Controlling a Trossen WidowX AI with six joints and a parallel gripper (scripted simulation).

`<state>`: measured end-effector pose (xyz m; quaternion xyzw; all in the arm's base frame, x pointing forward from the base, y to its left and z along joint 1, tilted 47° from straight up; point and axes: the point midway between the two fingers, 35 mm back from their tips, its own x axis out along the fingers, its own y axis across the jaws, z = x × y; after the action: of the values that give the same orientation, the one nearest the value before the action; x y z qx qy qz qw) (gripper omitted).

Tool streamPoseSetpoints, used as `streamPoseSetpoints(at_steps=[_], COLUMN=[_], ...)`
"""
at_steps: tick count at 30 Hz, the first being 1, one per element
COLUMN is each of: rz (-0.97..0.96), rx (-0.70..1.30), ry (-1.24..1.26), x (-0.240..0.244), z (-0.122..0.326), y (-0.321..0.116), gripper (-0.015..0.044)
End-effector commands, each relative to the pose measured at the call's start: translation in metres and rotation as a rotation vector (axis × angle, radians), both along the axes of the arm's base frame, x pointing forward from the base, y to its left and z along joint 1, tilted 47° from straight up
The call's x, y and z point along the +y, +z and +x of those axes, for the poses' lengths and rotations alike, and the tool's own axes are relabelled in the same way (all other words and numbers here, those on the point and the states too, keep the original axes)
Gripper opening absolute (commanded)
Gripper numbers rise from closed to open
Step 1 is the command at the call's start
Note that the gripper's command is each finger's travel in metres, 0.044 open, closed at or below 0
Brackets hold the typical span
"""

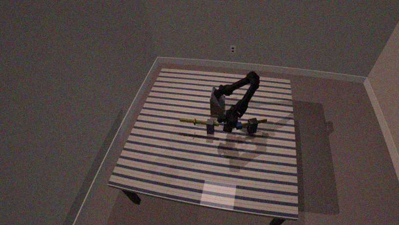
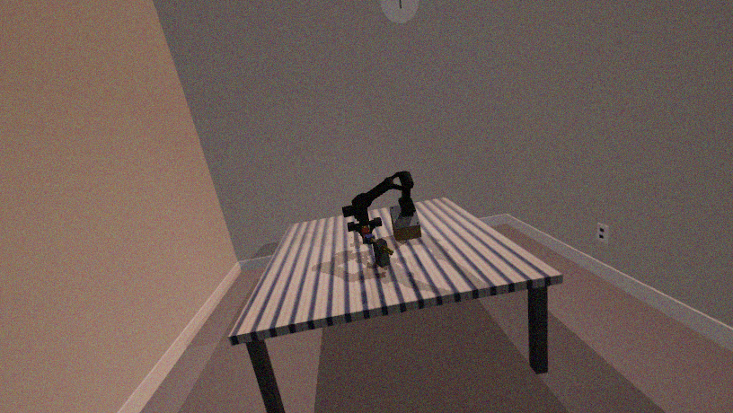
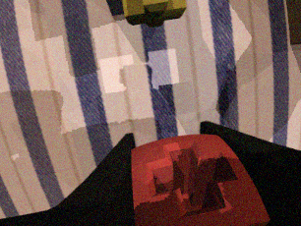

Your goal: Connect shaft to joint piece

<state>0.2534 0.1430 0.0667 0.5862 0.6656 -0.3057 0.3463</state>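
My gripper (image 1: 227,130) (image 3: 167,134) is shut on the red joint piece (image 2: 365,230) (image 3: 148,211), with one black finger on each side of it. The gripper hides the piece in the top view. A blue hinge part (image 1: 239,125) (image 2: 367,236) sits beside it, on the end of the fixed yellow shaft (image 1: 262,121) (image 2: 387,250) in its grey block (image 1: 252,127) (image 2: 381,255). The second yellow shaft (image 1: 187,120) (image 3: 154,10) runs through the other grey block (image 1: 210,127). Its end is apart from the red piece. I cannot tell whether the opening lines up with it.
The arm's base stands on a grey and brown box (image 1: 216,107) (image 2: 407,232) behind the two blocks. All stand on a blue and white striped table (image 1: 167,156) (image 2: 287,287). The second shaft carries a collar (image 1: 194,122) outside its block.
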Motion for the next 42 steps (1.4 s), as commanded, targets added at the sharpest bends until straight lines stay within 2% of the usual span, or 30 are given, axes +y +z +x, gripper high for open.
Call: streamPoseSetpoints(at_steps=[1,35,37,42], rz=[0.003,0.003,0.0,0.0], rx=[0.003,0.003,0.0,0.0], ry=[-0.003,-0.003,0.0,0.0], x=[0.0006,0.0006,0.0,0.0], z=[-0.0001,-0.0001,0.0,0.0], y=[-0.0002,-0.0002,0.0,0.0], gripper=[0.0182,0.0182,0.0147,0.0147])
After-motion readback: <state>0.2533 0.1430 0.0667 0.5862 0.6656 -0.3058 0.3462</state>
